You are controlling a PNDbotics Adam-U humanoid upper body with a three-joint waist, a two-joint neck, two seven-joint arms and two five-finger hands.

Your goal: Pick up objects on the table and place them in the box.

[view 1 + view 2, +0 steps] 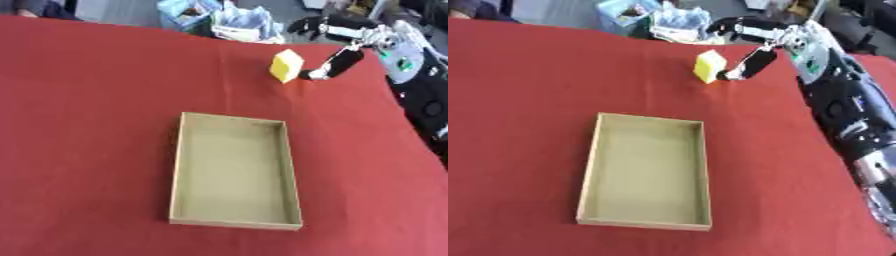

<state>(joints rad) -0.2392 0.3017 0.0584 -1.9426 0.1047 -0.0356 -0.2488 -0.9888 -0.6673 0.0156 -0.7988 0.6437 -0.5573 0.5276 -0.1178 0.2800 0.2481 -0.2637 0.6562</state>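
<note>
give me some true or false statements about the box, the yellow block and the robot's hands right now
1. The cardboard box has nothing in it. True.
2. The yellow block lies inside the box. False: it is beyond the box's far end, over the red tablecloth.
3. The right hand is at the yellow block, a finger touching its side. True.
4. The left hand is reaching for the block. False: no left hand shows in either view.
5. The box stands on a bare wooden table. False: it sits on the red tablecloth.
</note>
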